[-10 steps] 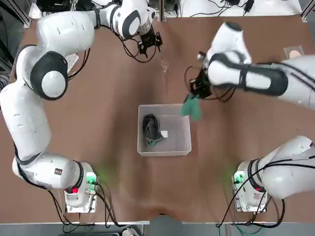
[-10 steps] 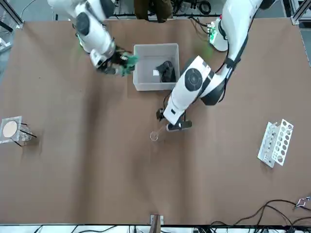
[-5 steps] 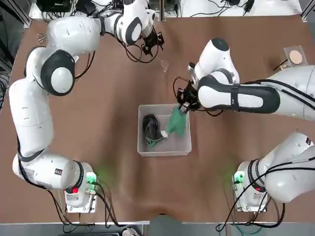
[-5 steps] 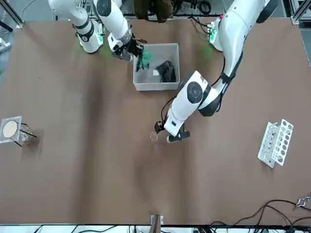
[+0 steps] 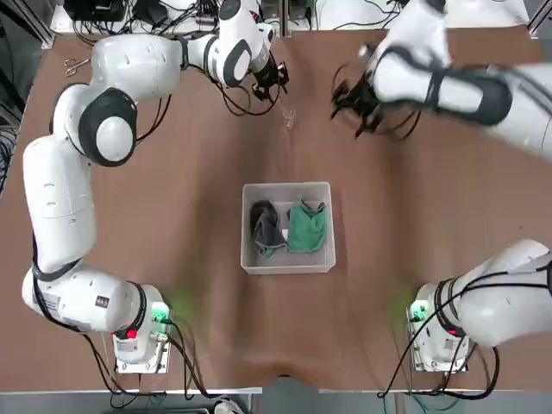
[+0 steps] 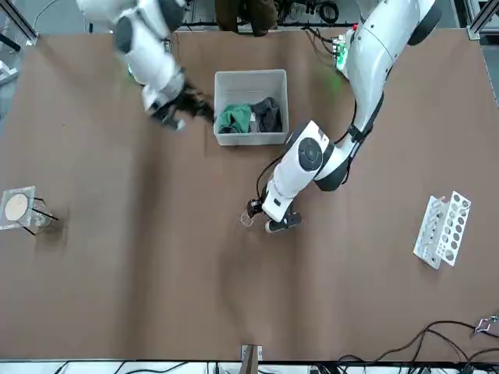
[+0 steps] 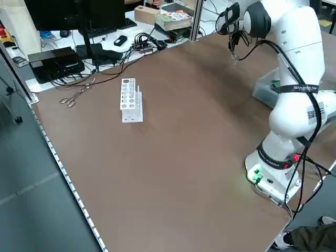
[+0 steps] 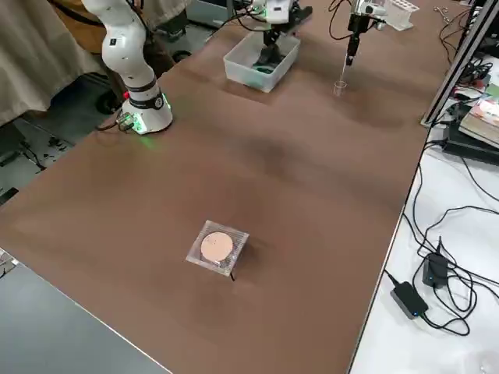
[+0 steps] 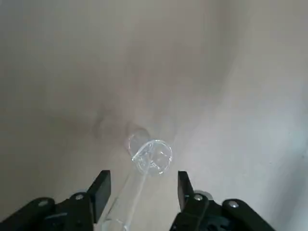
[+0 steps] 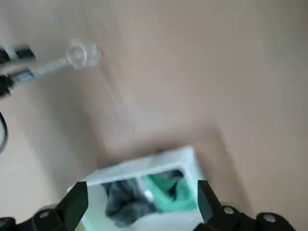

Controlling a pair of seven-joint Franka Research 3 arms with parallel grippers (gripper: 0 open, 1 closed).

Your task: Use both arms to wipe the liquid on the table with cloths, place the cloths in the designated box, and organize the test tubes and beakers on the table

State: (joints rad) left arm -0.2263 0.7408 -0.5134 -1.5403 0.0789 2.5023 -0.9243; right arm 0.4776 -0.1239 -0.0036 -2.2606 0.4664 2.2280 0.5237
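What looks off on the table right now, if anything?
Nothing spilled or broken. The green cloth and the dark cloth lie in the box. One small glass vessel stands alone, far from the rack, under the left gripper, jaws open.

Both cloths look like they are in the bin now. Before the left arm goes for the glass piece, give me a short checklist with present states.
1. Green cloth inside the box: ok.
2. Dark grey cloth inside the box: ok.
3. Right gripper empty and clear of the box: ok, fingers open, out over bare table.
4. Left gripper partly open around a thin glass rod: ok.
5. Small glass vessel in line between the left gripper's fingers: ok, it stands just ahead of them.
6. Vessel empty or holding liquid: cannot tell.
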